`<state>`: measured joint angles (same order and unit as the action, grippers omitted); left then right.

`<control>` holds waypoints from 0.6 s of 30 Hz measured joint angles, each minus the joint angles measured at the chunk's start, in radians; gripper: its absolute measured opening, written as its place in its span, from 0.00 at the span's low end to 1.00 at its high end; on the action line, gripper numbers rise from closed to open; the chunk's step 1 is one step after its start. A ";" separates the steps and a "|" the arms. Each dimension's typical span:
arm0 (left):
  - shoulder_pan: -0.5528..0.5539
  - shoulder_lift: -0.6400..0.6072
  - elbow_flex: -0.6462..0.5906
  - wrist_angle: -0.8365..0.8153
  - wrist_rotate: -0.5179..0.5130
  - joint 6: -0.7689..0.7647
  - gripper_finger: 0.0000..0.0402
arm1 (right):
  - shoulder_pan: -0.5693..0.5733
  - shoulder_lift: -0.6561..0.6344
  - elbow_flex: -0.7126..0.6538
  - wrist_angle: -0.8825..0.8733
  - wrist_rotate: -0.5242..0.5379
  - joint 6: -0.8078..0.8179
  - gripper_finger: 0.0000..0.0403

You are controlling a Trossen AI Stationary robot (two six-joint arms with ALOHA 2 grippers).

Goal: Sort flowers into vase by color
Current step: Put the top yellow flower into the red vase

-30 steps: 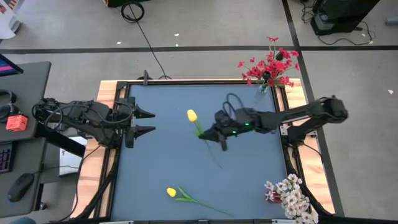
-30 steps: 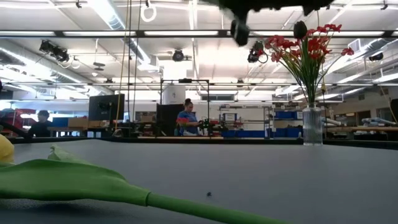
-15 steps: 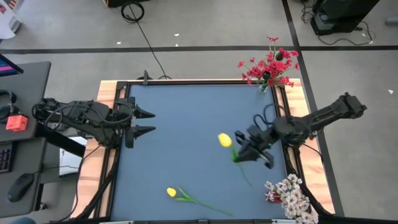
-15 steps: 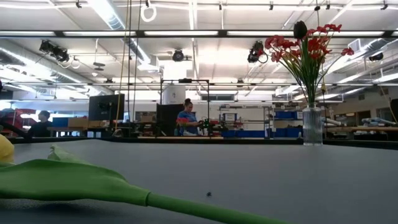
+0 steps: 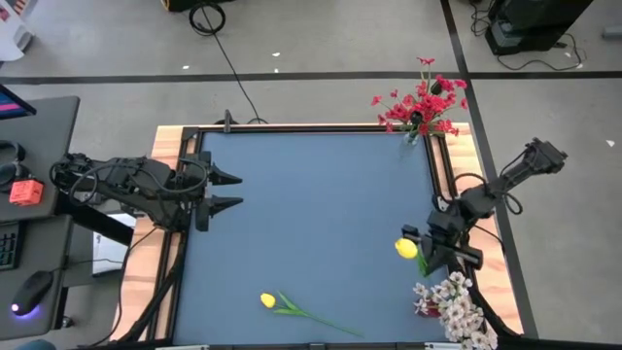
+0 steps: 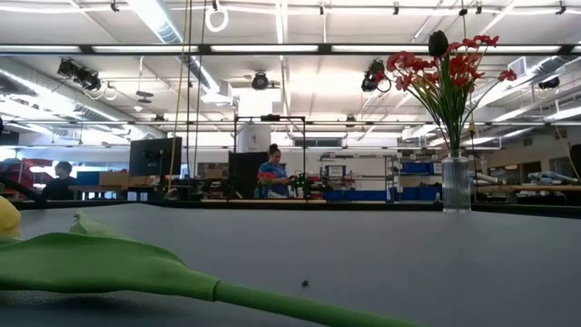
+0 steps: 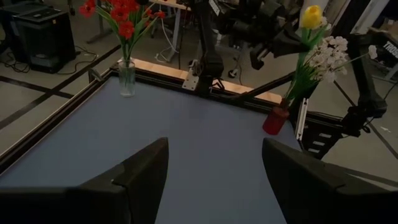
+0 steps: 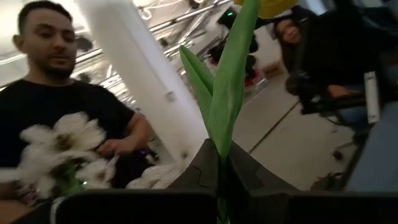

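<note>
Light is bright and even from long ceiling strip lights point(image 6: 227, 47), which glare white in the low view. From above, the counter point(image 5: 311, 224) shows flat blue with only faint, soft shadows. In the low view the tulip stem point(image 6: 136, 272) lying close to the lens is blurred. The left wrist view is dimmer, its own tool point(image 7: 214, 180) a dark blur. The right wrist view is smeared throughout; the leaf point(image 8: 227, 93) rising from the right tool point(image 8: 221, 168) and the person point(image 8: 56, 81) beyond it are soft.

Blue table mat point(image 5: 311, 224) in a black frame – wood edging outside it. Keyboard point(image 5: 8, 248), mouse point(image 5: 29, 289) on left desk. Person in black shirt point(image 8: 68, 106) beyond the table.
</note>
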<state>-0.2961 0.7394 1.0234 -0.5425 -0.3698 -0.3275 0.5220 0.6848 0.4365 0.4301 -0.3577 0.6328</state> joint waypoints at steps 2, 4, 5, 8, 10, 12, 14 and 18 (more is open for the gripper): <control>0.000 0.000 0.000 0.000 0.000 0.000 0.66 | 0.022 -0.006 -0.001 0.006 0.000 -0.009 0.03; 0.000 0.000 0.000 0.000 0.000 0.000 0.66 | 0.038 -0.006 -0.001 0.010 0.000 -0.029 0.03; 0.000 0.000 0.000 -0.001 0.000 0.000 0.66 | 0.043 -0.004 -0.001 0.006 0.000 -0.038 0.03; 0.000 0.000 0.000 -0.001 0.000 0.000 0.66 | 0.058 0.000 -0.001 0.009 0.012 -0.060 0.03; 0.000 0.000 0.000 0.000 0.000 0.000 0.66 | 0.070 0.003 -0.001 0.011 0.024 -0.085 0.03; 0.000 0.000 0.000 0.000 0.000 0.000 0.66 | 0.079 0.004 -0.001 0.008 0.030 -0.114 0.04; 0.000 0.000 0.000 0.000 0.000 0.000 0.66 | 0.086 0.007 -0.001 0.012 0.039 -0.137 0.04; 0.000 0.000 0.000 0.000 0.000 0.000 0.66 | 0.102 0.014 -0.001 0.011 0.043 -0.145 0.04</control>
<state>-0.2959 0.7391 1.0233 -0.5426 -0.3702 -0.3275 0.6241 0.6985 0.4355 0.4413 -0.3149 0.4882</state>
